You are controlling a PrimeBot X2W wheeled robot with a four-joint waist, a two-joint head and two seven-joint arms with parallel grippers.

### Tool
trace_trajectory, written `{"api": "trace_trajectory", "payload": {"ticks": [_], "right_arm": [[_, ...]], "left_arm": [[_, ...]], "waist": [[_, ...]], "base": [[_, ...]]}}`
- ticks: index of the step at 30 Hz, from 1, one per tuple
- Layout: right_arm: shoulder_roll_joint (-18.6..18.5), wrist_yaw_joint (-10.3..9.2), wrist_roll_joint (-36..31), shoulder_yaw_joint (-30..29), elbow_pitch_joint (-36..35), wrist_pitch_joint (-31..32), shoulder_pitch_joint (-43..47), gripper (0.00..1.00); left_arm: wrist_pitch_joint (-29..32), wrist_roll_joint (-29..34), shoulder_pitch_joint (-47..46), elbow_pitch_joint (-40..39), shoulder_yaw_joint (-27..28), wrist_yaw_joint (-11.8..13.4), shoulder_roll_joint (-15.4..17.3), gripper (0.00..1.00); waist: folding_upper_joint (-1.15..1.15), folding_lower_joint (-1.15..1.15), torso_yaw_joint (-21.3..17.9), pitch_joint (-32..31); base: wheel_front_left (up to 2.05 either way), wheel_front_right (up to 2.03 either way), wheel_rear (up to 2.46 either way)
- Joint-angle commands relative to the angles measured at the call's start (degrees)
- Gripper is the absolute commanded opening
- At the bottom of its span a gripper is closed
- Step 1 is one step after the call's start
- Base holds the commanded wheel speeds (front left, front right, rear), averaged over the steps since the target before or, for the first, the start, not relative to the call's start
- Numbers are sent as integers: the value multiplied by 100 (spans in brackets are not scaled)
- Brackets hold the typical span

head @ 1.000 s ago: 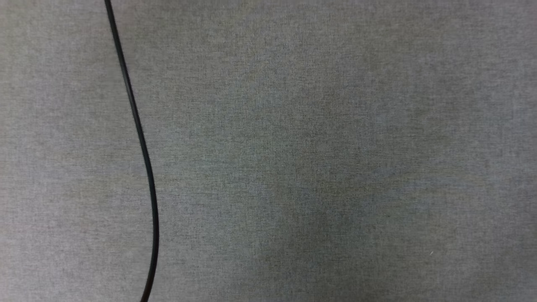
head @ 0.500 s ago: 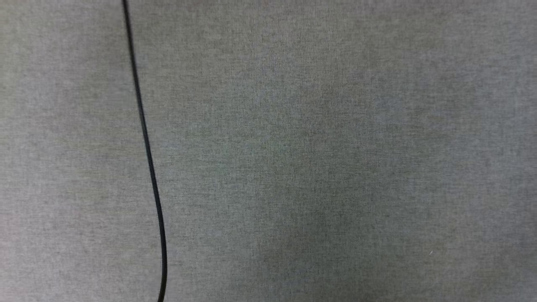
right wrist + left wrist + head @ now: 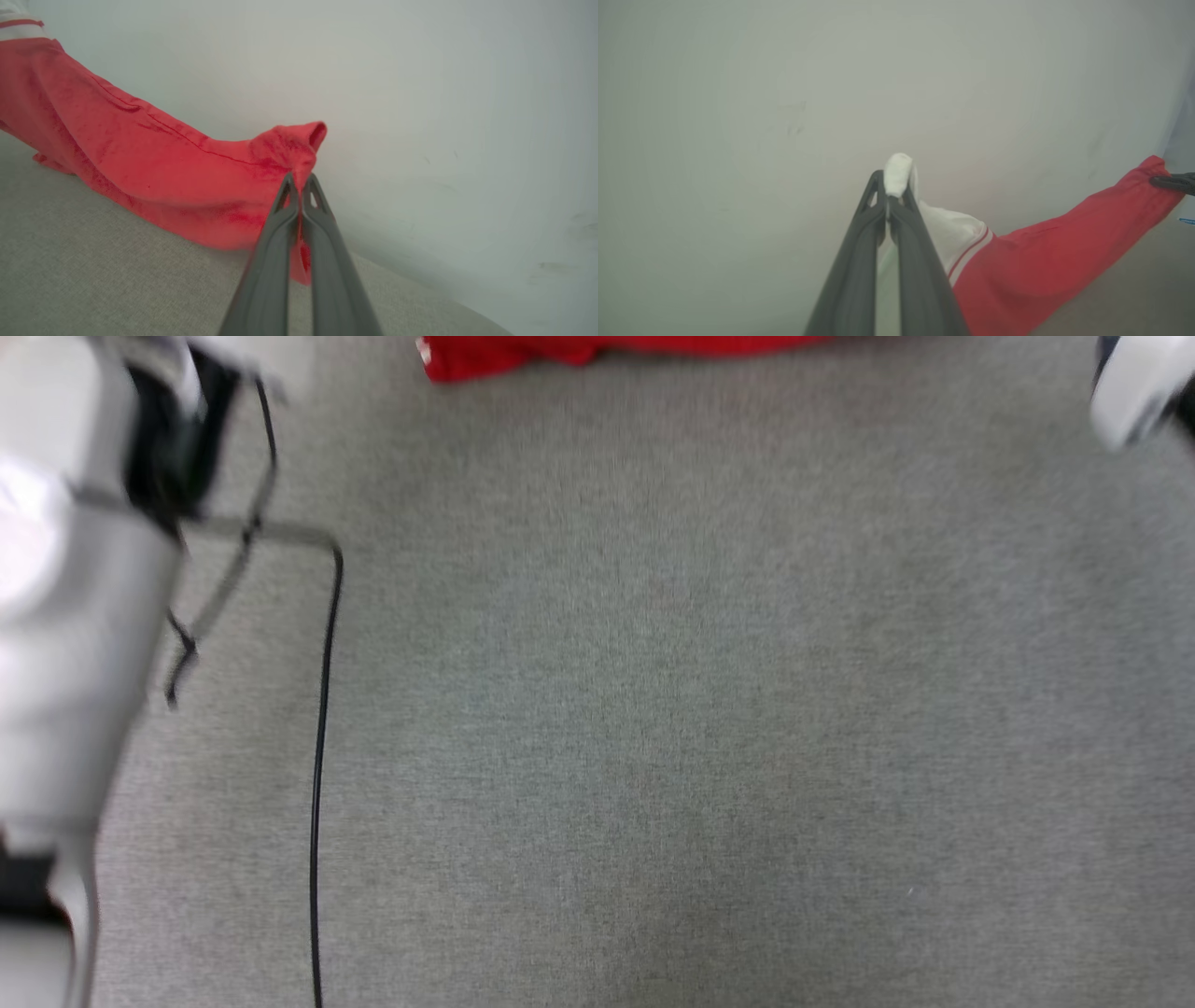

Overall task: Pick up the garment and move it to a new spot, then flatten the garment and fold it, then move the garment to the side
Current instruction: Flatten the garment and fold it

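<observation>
The left gripper (image 3: 893, 189) pinches the jersey (image 3: 1041, 261) by its white sleeve (image 3: 948, 228). The right gripper (image 3: 300, 184) pinches a red edge. The jersey hangs between them, low over the grey cloth surface (image 3: 93, 270), red with striped trim.

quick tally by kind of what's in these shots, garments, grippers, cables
garment: 1 (red, with a white sleeve)
grippers: 2, the left gripper shut on the white sleeve, the right gripper shut on the red cloth
black cable: 1
total: 4
</observation>
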Motion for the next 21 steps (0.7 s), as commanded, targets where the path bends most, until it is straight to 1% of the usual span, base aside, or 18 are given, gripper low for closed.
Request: {"api": "trace_trajectory", "payload": {"ticks": [1,4,7,9,11,15,18,21], "right_arm": [[-122,-7,130,136,-151,-55,407,0],[-273,-7,351,345,-405,-85,1019,0],[-444,-8,513,496,-602,-98,1658,0],[-463,-7,593,611,-728,-45,2112,0],[-516,-7,682,641,-798,-93,2530,0],[-649,-7,857,612,-937,-138,3353,0],[-758,-7,787,631,-1045,-174,3954,0],[-735,-7,858,509,-1123,-197,4527,0]], "left_arm": [[-38,-36,621,-283,81,72,68,0],[-39,-89,1580,-805,154,243,212,0],[-40,-144,2548,-1314,129,469,356,0],[23,-198,3212,-1628,72,637,480,0],[105,-198,3803,-1902,-23,809,618,0],[251,-390,4889,-2421,-122,1103,796,0],[290,-614,5681,-2672,-178,1285,847,0],[284,-798,6346,-2788,-242,1430,883,0]], "waist": [[0,0,21,-473],[0,0,41,-813],[0,0,51,-1136],[0,0,35,-1324],[0,0,44,-1529],[0,0,57,-1881],[0,0,70,-2122],[0,0,36,-2318]], "base": [[0,0,0],[0,0,0],[0,0,0],[0,0,0],[0,0,0],[0,0,0],[0,0,0],[0,0,0]]}}
